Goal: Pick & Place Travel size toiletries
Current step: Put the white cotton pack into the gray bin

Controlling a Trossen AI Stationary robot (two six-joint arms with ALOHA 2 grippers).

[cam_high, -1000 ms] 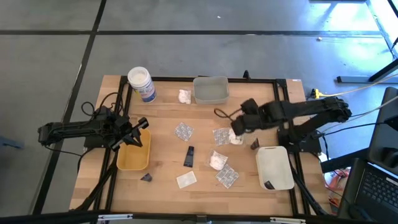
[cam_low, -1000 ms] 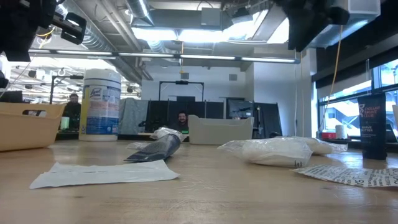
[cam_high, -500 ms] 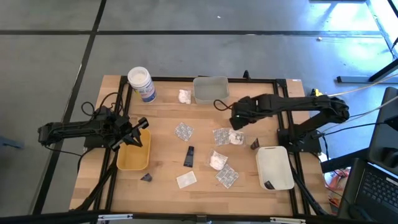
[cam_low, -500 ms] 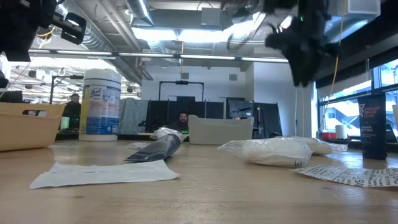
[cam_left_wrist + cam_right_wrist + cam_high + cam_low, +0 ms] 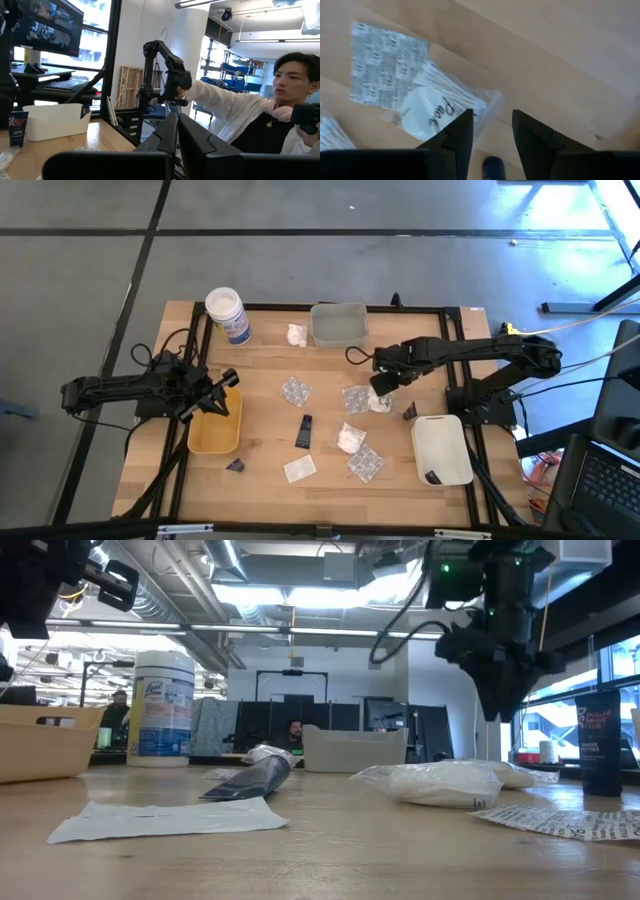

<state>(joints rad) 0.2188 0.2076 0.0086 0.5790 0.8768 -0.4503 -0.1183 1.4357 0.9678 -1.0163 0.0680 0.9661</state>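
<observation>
The right gripper [image 5: 487, 131], fingers apart and empty, is hovering over a clear crinkly swab packet [image 5: 437, 111] at the table's three o'clock. It is probably light, soft and slippery; pinching its bulging middle looks safest. The left gripper [image 5: 222, 388], fingers together, is waiting over the yellow tray [image 5: 214, 442].

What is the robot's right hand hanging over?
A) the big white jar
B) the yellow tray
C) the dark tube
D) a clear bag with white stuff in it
D. The right hand is open and points down at the clear packet of white items lying on the wooden table, with nothing between its fingers.
</observation>
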